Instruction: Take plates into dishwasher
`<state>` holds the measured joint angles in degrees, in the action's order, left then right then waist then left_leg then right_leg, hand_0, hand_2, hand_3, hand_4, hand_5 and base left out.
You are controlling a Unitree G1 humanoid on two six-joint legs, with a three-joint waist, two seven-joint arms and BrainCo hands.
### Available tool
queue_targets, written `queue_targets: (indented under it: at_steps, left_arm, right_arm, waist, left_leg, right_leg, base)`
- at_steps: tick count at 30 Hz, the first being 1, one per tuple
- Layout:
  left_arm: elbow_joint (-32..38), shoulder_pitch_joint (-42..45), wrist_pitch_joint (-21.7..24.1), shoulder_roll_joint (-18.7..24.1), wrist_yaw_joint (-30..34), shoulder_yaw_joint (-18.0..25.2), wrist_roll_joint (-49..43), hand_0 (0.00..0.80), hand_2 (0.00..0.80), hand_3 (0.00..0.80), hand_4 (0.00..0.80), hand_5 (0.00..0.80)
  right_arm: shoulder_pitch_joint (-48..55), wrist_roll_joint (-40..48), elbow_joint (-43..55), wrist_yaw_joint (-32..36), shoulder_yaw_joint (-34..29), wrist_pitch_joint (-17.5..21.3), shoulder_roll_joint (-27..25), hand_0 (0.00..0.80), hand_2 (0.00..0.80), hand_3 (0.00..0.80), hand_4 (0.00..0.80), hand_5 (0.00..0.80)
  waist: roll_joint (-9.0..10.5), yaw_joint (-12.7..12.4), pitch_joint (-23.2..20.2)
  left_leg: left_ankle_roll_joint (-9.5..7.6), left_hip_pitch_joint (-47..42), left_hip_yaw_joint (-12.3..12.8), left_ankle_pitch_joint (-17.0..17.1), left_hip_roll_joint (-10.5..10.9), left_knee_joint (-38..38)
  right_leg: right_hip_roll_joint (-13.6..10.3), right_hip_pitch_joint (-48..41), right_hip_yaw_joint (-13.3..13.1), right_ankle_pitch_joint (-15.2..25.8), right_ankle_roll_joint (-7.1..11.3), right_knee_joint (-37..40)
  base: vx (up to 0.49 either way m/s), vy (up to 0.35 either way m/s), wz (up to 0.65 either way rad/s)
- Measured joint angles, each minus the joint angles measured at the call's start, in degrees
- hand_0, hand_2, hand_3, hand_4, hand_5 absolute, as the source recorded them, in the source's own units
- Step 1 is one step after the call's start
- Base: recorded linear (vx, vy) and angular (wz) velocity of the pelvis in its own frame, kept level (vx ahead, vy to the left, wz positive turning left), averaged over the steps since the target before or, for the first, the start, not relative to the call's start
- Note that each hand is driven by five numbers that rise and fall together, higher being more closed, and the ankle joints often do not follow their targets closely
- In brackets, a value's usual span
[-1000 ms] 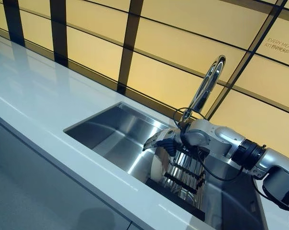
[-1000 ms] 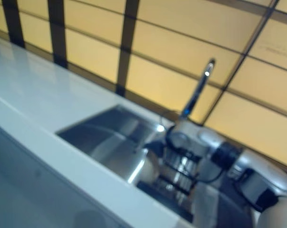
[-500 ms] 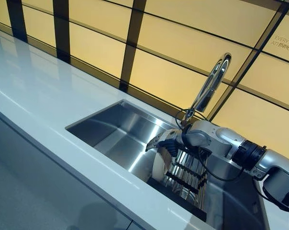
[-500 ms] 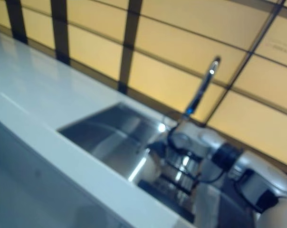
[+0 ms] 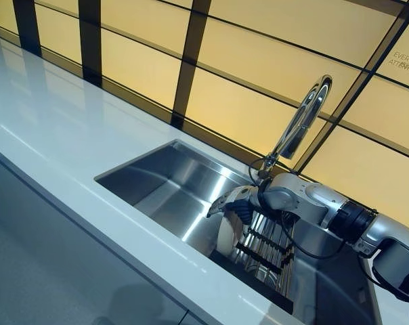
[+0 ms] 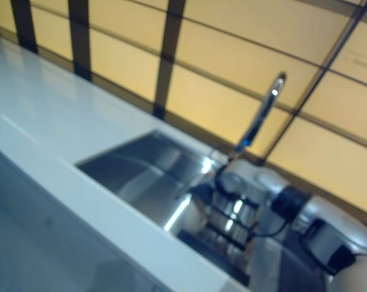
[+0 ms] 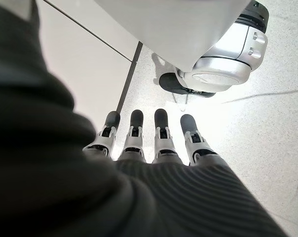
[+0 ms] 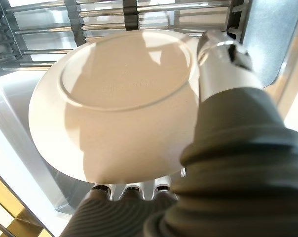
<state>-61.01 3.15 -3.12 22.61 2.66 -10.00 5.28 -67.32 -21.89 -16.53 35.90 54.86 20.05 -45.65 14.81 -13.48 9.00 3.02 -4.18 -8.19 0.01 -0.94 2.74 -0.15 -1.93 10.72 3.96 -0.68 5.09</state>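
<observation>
Still open around a cream plate point(image 8: 119, 103), the right hand point(image 8: 223, 98) is reaching into the steel sink point(image 5: 164, 183) from the robot's right side; its thumb is lying over the plate's underside near the rim while its fingers point(image 8: 131, 190) are curling under the opposite edge, so the plate is between them. Seen from the head, the plate point(image 5: 226, 231) is standing nearly on edge at the left end of a dark dish rack point(image 5: 262, 254) with shiny metal bars that is sitting in the right part of the sink; whether the plate is touching the rack cannot be told. A curved chrome faucet point(image 5: 296, 125) is rising just behind the hand, in front of a wall of yellow panels with dark strips. A pale countertop point(image 5: 62, 142) is surrounding the sink. The left hand point(image 7: 154, 143) is hanging over a speckled floor, its fingers straight and holding nothing.
</observation>
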Motion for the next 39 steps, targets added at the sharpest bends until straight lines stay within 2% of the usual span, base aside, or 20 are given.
queue_targets:
  at_steps: [1,5,11,12,16,20,21,23,24,39]
  left_arm:
    - [0.00,0.00,0.00,0.00,0.00,-0.01,0.00,0.000,0.000,0.000,0.000,0.000]
    - [0.01,0.02,0.00,0.02,0.01,0.00,-0.01,0.000,0.000,0.000,0.000,0.000]
    - [0.02,0.02,0.00,0.02,0.02,0.00,-0.02,0.000,0.000,0.000,0.000,0.000]
    - [0.05,0.02,-0.01,0.02,0.02,0.00,-0.02,0.000,0.000,0.000,0.000,0.000]
    - [0.05,0.01,-0.02,0.02,0.02,0.00,-0.01,0.000,0.000,0.000,0.000,0.000]
    - [0.05,0.04,-0.01,0.02,0.02,0.00,-0.02,0.000,0.000,0.000,0.000,0.000]
    - [0.05,0.05,-0.01,0.03,0.02,0.01,-0.03,0.000,0.000,0.000,0.000,0.000]
    - [0.04,0.04,-0.01,0.06,0.03,0.01,-0.03,0.000,0.000,0.000,0.000,0.000]
    - [0.05,0.02,-0.01,0.05,0.03,0.00,-0.02,0.000,0.000,0.000,0.000,0.000]
    - [0.31,0.00,-0.01,0.09,0.03,0.05,-0.03,0.000,0.000,0.000,0.000,0.000]
  right_arm:
    - [0.00,0.00,0.00,0.00,0.00,0.00,0.00,0.110,0.110,0.110,0.110,0.110]
    - [0.06,0.00,-0.26,0.00,0.00,0.00,0.00,0.223,0.223,0.223,0.223,0.223]
    - [0.13,-0.01,-0.27,-0.01,-0.01,0.01,0.00,0.270,0.270,0.270,0.270,0.270]
    - [0.20,-0.02,-0.27,-0.02,-0.02,0.01,0.00,0.408,0.408,0.408,0.408,0.408]
    - [0.28,-0.20,-0.21,0.09,-0.02,0.09,0.00,0.424,0.424,0.424,0.424,0.424]
    - [0.28,-0.87,-0.26,0.23,-0.02,0.62,-0.08,0.483,0.483,0.483,0.483,0.483]
    - [0.28,-1.15,-0.27,0.55,-0.04,0.96,-0.22,0.618,0.618,0.618,0.618,0.618]
    - [0.39,-1.08,-0.28,0.92,-0.03,1.11,-0.27,0.703,0.703,0.703,0.703,0.703]
    - [0.76,-1.12,-0.39,1.00,-0.03,1.10,-0.27,0.791,0.791,0.791,0.791,0.791]
    - [2.34,-1.12,-0.42,0.86,-0.08,1.11,-0.26,0.800,0.800,0.800,0.800,0.800]
  waist:
    - [0.00,0.00,0.00]
    - [-0.02,0.00,0.02]
    - [-0.08,0.01,0.07]
    - [-0.08,0.00,0.08]
    - [-0.08,0.03,0.09]
    - [-0.08,0.05,0.09]
    - [-0.08,0.04,0.09]
    - [-0.08,0.04,0.09]
    - [-0.08,0.04,0.09]
    - [-0.17,0.02,0.92]
  left_leg:
    - [0.00,0.00,0.00,0.00,0.00,0.00]
    - [0.00,0.04,0.00,0.00,0.01,0.00]
    - [0.00,0.05,0.00,0.00,0.01,0.00]
    - [0.00,0.05,-0.01,0.00,0.01,0.00]
    - [0.00,0.04,-0.01,0.00,0.00,0.00]
    - [0.00,0.04,-0.01,0.00,0.00,0.00]
    - [0.01,0.04,0.00,-0.01,-0.01,-0.01]
    - [0.01,0.04,0.00,-0.01,-0.01,-0.02]
    - [0.01,0.07,0.00,-0.01,-0.02,-0.03]
    - [0.00,0.09,-0.05,0.00,0.01,-0.08]
  right_leg:
    - [0.00,0.00,0.00,0.00,0.00,0.00]
    - [-0.01,0.03,0.01,0.00,0.00,0.00]
    - [-0.01,0.04,0.01,0.00,0.00,0.00]
    - [-0.01,0.04,0.01,0.00,0.00,0.00]
    - [0.00,0.04,0.02,0.00,0.00,0.00]
    - [0.00,0.03,0.02,0.00,0.00,0.00]
    - [0.00,0.02,0.02,0.00,0.00,0.00]
    - [0.01,0.02,0.03,0.00,0.00,0.00]
    - [0.01,0.04,0.03,0.00,0.00,0.00]
    - [0.01,0.03,0.10,0.00,0.00,-0.01]
  base:
    - [0.000,0.000,0.00]
    - [0.000,0.000,0.00]
    - [0.000,0.000,0.00]
    - [0.000,0.000,0.00]
    - [0.000,0.000,0.00]
    - [0.000,0.000,0.00]
    - [0.000,0.000,0.00]
    - [0.000,0.000,0.00]
    - [0.000,0.000,0.00]
    - [0.000,0.000,0.00]
